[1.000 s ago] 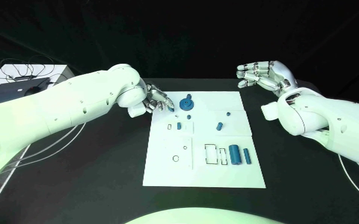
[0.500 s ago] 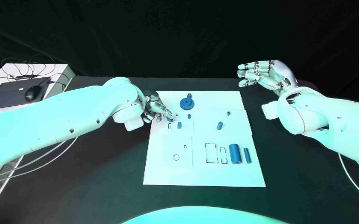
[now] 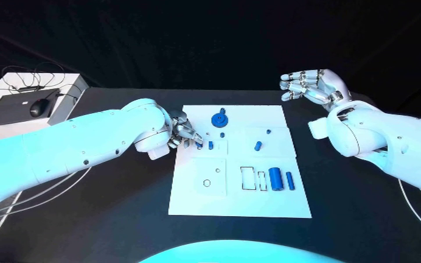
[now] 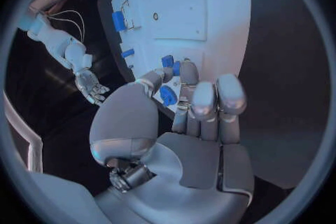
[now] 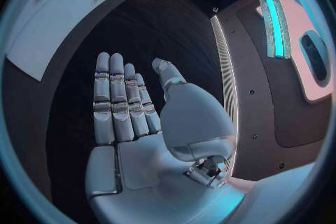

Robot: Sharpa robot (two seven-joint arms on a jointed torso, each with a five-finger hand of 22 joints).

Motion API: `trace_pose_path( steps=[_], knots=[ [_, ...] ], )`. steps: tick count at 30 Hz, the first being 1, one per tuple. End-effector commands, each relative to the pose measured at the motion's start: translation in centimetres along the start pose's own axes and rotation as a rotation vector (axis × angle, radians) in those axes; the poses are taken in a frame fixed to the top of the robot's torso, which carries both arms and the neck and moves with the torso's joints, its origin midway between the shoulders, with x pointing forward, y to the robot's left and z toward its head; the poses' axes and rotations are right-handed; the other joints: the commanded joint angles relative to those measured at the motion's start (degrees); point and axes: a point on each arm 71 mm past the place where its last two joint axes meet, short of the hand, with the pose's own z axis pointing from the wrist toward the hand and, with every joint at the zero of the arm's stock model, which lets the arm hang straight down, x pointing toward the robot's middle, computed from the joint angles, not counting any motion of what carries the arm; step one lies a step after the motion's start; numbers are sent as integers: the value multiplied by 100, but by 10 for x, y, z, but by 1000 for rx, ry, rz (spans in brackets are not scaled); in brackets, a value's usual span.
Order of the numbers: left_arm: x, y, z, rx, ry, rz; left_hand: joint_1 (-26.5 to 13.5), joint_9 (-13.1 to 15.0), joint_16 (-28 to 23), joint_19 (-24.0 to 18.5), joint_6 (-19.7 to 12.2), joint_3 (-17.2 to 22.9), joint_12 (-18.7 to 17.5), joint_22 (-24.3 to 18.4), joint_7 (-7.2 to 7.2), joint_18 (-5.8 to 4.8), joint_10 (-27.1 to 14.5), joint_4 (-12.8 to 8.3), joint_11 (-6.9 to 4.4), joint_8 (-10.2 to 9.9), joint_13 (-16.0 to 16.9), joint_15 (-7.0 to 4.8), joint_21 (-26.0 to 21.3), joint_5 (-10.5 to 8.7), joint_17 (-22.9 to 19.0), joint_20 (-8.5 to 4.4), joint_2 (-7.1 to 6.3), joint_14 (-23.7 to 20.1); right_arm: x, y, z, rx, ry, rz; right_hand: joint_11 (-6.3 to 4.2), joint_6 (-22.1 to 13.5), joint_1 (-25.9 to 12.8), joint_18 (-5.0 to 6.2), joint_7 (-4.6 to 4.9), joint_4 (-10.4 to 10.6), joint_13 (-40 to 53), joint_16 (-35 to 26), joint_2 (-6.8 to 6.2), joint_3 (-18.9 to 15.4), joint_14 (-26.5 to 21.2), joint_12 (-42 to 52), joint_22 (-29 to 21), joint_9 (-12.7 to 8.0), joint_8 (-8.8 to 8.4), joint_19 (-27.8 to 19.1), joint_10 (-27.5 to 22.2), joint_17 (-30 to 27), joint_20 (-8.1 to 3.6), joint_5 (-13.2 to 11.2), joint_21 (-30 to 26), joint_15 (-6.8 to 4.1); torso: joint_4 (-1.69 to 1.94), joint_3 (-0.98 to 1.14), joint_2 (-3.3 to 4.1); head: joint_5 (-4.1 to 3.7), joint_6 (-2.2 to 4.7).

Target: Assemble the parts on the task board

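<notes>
While left robot hand (image 3: 182,131) hovers fingers nearly closed, large cylinder (image 3: 275,179) lies lengthwise on task board (image 3: 202,202).

The robot's silver many-fingered left hand (image 3: 182,131) has slid nearer along the left edge of the white rectangular task board (image 3: 210,205), from beside the round blue disc part (image 3: 219,119) to the small blue upright piece (image 3: 210,145).
</notes>
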Motion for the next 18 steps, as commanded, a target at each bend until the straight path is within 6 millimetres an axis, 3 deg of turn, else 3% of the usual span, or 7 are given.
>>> trace_pose_path(
  steps=[1,18],
  knots=[
    [2,-2,1,2,-14,19,51,5,29,55,46,885,-17,5,7,-101,50,-854,-27,-27,10,-2,18,25,-9,2,1,20,1,1,0,-11,7,1,4,-40,-8,-82,14,-3,-10,18,-29,25,-38,-24,-5,-6,6,-47,-3,-5,1,23,19,4,3,3,-1,3,-9],
    [6,-5,3,10,-42,95,68,24,46,57,56,888,-27,10,8,-99,57,-851,-27,-48,21,-1,29,27,-20,7,-12,16,0,0,-1,-10,8,2,4,-39,-9,-82,13,-2,-10,18,-29,26,-38,-25,-7,-6,6,-47,-3,-5,1,24,20,3,3,5,-2,6,-36]
  ],
)
